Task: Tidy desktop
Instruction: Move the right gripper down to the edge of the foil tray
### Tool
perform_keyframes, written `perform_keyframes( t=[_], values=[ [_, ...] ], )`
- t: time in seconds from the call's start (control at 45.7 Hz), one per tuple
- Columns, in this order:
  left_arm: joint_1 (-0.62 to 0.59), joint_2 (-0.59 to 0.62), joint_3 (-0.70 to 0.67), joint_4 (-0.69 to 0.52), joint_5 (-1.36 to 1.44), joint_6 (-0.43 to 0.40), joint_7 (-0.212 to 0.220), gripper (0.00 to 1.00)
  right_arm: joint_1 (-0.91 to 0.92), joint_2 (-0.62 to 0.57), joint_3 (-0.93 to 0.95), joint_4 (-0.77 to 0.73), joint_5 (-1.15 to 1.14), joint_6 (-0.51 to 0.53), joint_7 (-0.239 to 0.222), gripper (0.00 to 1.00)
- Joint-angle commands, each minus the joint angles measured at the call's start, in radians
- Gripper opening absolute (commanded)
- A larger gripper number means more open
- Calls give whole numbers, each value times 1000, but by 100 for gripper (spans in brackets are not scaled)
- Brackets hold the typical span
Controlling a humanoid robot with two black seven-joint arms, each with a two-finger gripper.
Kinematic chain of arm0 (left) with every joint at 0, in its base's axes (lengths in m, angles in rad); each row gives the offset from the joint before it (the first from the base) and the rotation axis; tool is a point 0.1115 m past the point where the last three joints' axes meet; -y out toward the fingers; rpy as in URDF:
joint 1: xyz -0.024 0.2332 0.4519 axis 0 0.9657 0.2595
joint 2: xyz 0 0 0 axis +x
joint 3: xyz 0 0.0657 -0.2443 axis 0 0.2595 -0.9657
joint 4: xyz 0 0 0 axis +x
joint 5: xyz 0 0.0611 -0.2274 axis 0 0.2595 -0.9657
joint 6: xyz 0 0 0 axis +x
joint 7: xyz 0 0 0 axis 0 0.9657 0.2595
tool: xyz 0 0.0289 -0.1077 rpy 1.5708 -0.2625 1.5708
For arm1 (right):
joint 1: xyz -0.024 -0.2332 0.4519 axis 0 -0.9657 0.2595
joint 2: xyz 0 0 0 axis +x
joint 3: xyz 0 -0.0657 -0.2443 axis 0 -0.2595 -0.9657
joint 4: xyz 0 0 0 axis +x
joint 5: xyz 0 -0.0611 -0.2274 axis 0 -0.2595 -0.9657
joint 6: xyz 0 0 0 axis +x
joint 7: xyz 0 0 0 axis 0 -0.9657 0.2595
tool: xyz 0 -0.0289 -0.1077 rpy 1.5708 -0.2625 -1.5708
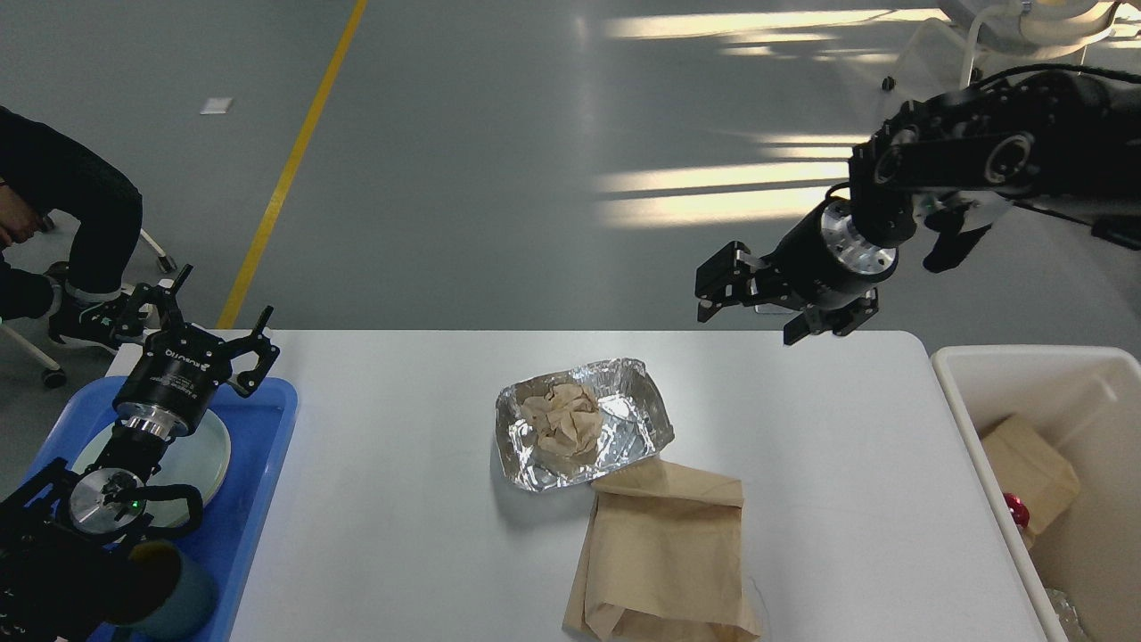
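The white desktop (401, 517) holds a crumpled foil tray (635, 419) with a wad of brown paper (560, 424) in it. A flat brown paper bag (664, 553) lies just in front of the tray, reaching the near edge. My right gripper (753, 308) is open and empty, in the air over the desktop's far edge, right of the foil tray. My left gripper (203, 323) is open and empty, above the far end of the blue tray (258, 481).
The blue tray at the left holds a pale plate (203, 450) and a dark cup (174, 593). A cream-white bin (1025, 361) at the right holds a brown bag (1030, 468) and a red item (1019, 510). A seated person (53, 214) is at the far left.
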Motion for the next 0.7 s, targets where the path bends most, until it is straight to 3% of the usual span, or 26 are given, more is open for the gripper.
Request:
perform_keyframes(
  t=[0.0,0.416,0.678],
  values=[
    [0,0,0,0,0,0,0,96,-182,70,11,-140,-1,-59,-1,100],
    [2,0,0,0,0,0,0,96,-449,184,35,-387,-1,-120,-1,100],
    [0,0,0,0,0,0,0,96,-508,198,71,-424,1,-199,-1,100]
  ],
)
